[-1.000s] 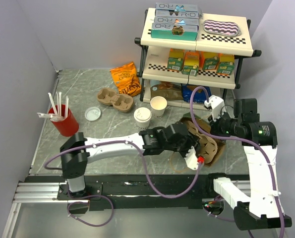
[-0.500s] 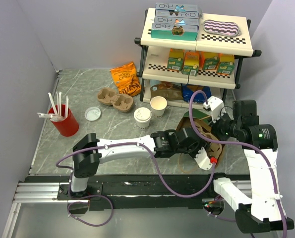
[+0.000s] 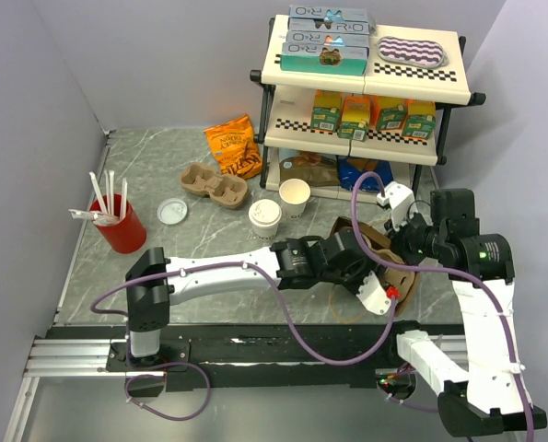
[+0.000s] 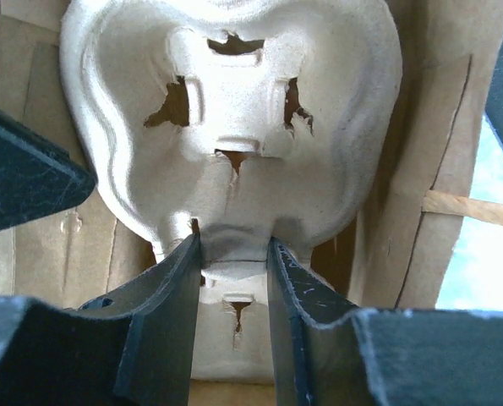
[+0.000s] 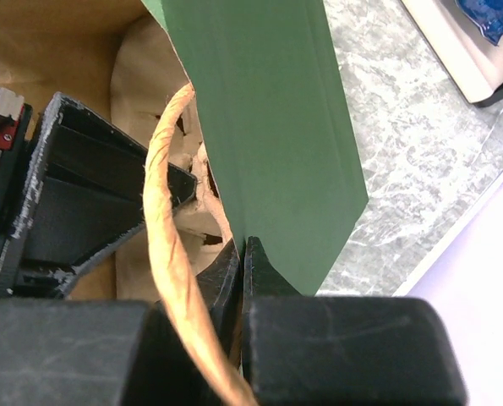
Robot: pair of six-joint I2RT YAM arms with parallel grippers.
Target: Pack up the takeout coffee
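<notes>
The takeout coffee (image 3: pixel 264 218), a cream cup with a white lid, stands on the table left of the bag, apart from both grippers. My left gripper (image 3: pixel 377 273) reaches into the brown paper bag (image 3: pixel 404 279) and is shut on the middle ridge of a brown pulp cup carrier (image 4: pixel 234 127); its fingertips (image 4: pixel 278 254) pinch that ridge. My right gripper (image 3: pixel 399 249) is shut on the bag's green-faced wall (image 5: pixel 268 127), beside the twine handle (image 5: pixel 162 220).
An unlidded cream cup (image 3: pixel 295 196) stands by the shelf rack (image 3: pixel 366 101). A second carrier (image 3: pixel 214 184), an orange snack bag (image 3: pixel 234 145), a loose lid (image 3: pixel 172 211) and a red cup of straws (image 3: pixel 119 224) lie to the left.
My left gripper has turned slightly, keeping its hold on the carrier. My right gripper has kept its hold on the bag wall.
</notes>
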